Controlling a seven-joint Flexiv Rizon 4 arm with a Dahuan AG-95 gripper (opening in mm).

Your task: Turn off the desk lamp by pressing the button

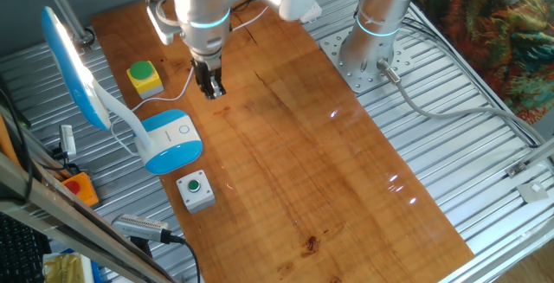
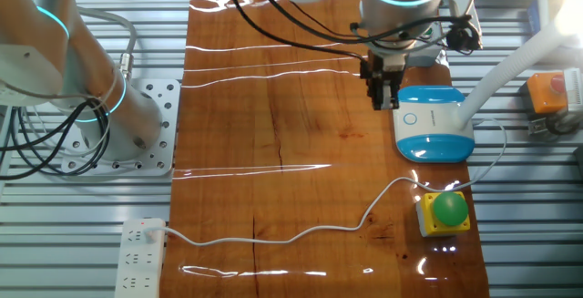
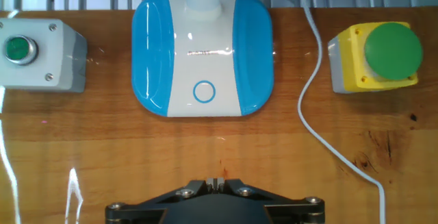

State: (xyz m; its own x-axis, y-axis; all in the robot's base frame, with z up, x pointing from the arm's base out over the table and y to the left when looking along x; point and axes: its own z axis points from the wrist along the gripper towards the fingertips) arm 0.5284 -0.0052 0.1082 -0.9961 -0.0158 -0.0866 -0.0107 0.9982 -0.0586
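Note:
The desk lamp has a blue and white base on the wooden table, a curved white neck and a long blue-edged head at the left. The base also shows in the other fixed view and the hand view. The button is a small ringed circle on the white panel, also visible in both fixed views. My gripper hovers above the table just in front of the base, apart from it. In the hand view its fingertips touch each other, shut and empty.
A green button on a grey box stands on one side of the lamp. A green button on a yellow box stands on the other. A white cable runs to a power strip.

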